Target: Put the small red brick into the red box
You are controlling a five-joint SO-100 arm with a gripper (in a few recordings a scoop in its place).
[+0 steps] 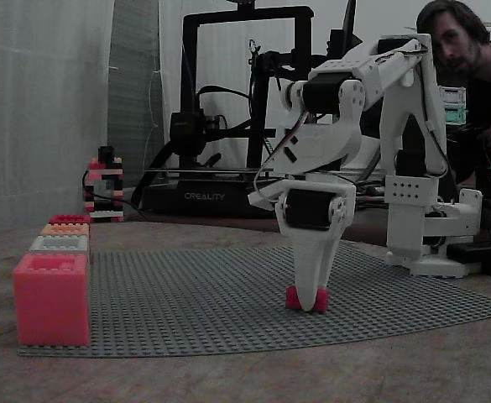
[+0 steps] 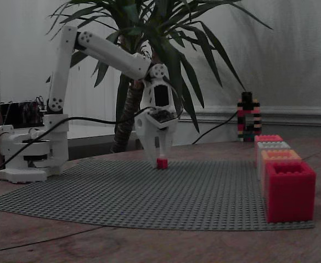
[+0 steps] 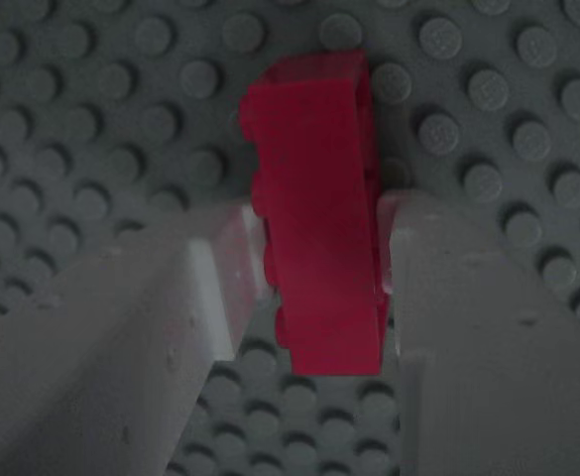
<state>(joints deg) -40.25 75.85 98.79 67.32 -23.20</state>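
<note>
- Pinching the small red brick [image 3: 314,178] between its two fingers, the gripper [image 1: 306,295] points straight down.
- Down at the grey studded plate [image 1: 186,294], the brick touches its surface near the middle.
- At the plate's edge, well apart from the brick, stands the red box [image 2: 289,189].

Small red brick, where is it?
The small red brick sits on the grey baseplate, clamped in the pincer; in a fixed view, the red box stands far left.

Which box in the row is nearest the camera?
The big red box, front of the row in both fixed views; the orange box, pale box and far red box stand behind.
</note>
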